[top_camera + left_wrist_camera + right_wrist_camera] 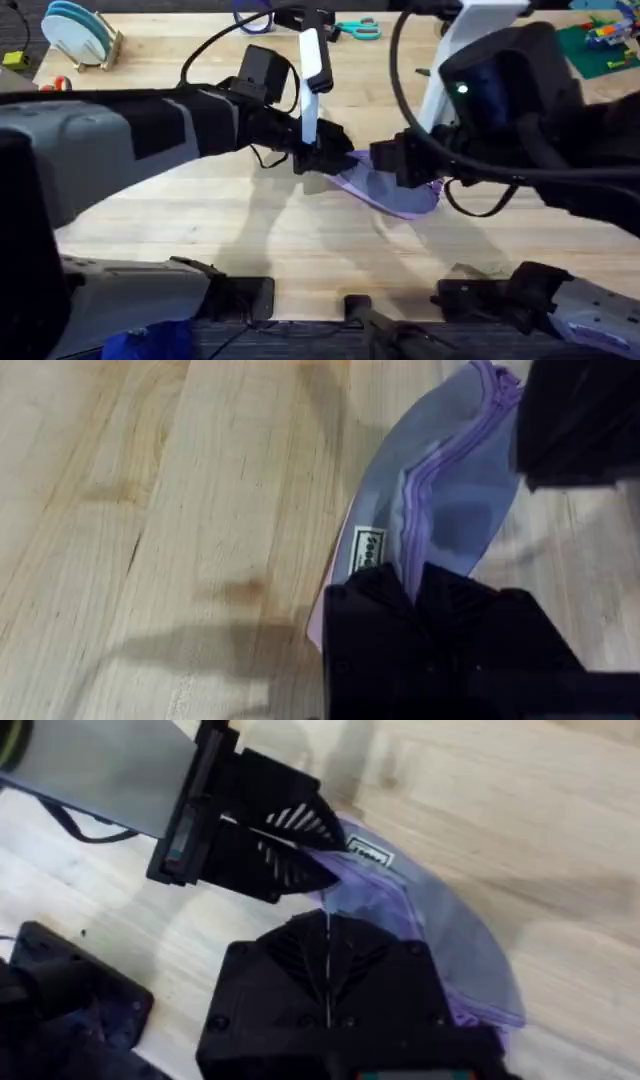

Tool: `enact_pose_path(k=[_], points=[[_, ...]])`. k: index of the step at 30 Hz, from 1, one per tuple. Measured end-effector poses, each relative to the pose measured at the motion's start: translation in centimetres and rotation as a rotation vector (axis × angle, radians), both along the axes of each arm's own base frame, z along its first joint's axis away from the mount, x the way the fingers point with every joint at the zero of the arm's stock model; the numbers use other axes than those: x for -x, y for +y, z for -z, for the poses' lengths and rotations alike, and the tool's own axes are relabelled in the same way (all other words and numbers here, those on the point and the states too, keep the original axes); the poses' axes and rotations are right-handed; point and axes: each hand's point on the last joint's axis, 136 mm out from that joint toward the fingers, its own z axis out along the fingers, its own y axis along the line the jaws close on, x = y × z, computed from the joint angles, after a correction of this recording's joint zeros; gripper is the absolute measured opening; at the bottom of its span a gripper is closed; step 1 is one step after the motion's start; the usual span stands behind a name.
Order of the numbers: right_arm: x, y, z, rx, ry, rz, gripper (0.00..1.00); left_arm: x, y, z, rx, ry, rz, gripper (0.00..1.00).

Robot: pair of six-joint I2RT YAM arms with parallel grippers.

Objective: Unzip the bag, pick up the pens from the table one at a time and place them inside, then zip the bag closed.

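The lavender bag (390, 192) lies on the table (200, 215) at the middle, held at one end. My left gripper (322, 160) is shut on the bag's (450, 500) end beside the pale label (368, 550), fingers (370, 600) pressed together over the fabric. My right gripper (396, 165) comes from the other side and is shut on nothing above the bag, its fingers (290, 955) meeting with only a thin seam. The zipper (440, 460) runs open along the length that shows. The pens are out of view.
Teal-handled scissors (360, 28) lie at the table's far edge. A rack with blue plates (78, 30) stands at the far left, and a green baseplate with bricks (600, 40) at the far right. Bare wood stretches in front of the bag.
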Motion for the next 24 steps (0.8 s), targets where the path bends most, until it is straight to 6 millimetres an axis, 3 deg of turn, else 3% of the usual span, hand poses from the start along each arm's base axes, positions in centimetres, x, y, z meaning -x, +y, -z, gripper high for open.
enact_pose_path(k=[9,14,16,20,24], points=[[0.3,-2.9,-2.1,0.048,-0.101,0.047,0.037,0.0,0.0,0.0,0.000,0.000,0.000,0.043],[1.2,-4.3,-3.7,0.028,-0.147,0.062,0.203,0.0,0.0,0.0,0.000,0.000,0.000,0.043],[1.5,-4.7,-4.6,0.004,-0.176,0.066,0.386,0.0,0.0,0.0,0.000,0.000,0.000,0.044],[2.6,-5.9,-7.2,-0.067,-0.253,0.073,0.991,0.0,0.0,0.0,0.000,0.000,0.000,0.043],[3.1,-7.0,-7.8,-0.088,-0.263,0.125,0.996,0.0,0.0,0.0,0.000,0.000,0.000,0.044]])
